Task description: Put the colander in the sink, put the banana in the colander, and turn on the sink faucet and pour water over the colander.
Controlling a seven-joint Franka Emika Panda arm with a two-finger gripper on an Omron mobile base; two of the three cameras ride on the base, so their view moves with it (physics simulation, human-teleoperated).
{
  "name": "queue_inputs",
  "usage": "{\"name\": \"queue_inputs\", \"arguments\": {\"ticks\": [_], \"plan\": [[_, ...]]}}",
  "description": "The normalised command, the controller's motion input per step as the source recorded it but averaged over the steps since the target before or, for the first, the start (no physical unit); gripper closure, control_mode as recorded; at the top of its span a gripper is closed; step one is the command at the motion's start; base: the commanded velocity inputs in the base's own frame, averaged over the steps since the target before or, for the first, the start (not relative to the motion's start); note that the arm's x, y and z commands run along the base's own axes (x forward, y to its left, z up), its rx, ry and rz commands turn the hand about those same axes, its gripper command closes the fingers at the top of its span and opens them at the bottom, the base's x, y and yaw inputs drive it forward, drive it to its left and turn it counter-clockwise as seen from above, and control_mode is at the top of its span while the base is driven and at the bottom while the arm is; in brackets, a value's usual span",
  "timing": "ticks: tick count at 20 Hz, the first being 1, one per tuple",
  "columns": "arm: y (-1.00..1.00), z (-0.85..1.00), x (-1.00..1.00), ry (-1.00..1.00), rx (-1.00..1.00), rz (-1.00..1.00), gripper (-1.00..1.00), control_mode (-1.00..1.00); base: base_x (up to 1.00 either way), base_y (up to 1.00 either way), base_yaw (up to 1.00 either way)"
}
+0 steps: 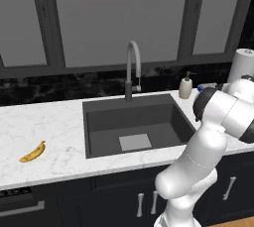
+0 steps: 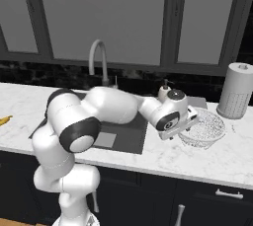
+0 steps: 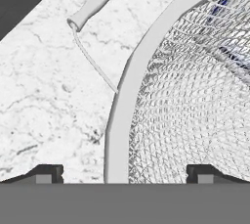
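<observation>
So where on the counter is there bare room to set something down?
The marble between the banana and the sink is bare, also the front strip before the sink. It is crowded right of the sink: colander, soap dispenser, paper towel roll.

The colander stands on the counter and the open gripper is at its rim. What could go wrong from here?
1. In the hand view the fingertips straddle the colander rim; the rim is flared and thin, so the gripper might slip or tip the bowl when it closes.
2. The paper towel roll and soap dispenser stand close by; a wide swing toward the sink could knock them.
</observation>
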Motion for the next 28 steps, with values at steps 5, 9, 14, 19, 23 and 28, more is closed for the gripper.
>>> {"name": "queue_inputs", "arguments": {"ticks": [5,9,14,19,23,28], "plan": [[0.00,-0.15,0.00,0.10,0.00,0.04,1.00,-1.00,0.00,0.00,0.00],[0.09,-0.06,0.00,0.09,0.00,0.01,1.00,-1.00,0.00,0.00,0.00],[0.29,0.00,-0.14,0.03,0.00,0.01,1.00,-1.00,0.00,0.00,0.00],[0.54,0.12,-0.54,0.00,0.00,0.12,1.00,-1.00,0.00,0.00,0.00],[0.66,0.26,-0.73,-0.03,0.00,0.23,1.00,-1.00,0.00,0.00,0.00],[0.94,0.34,-0.54,-0.03,0.00,0.34,1.00,-1.00,0.00,0.00,0.00]]}}
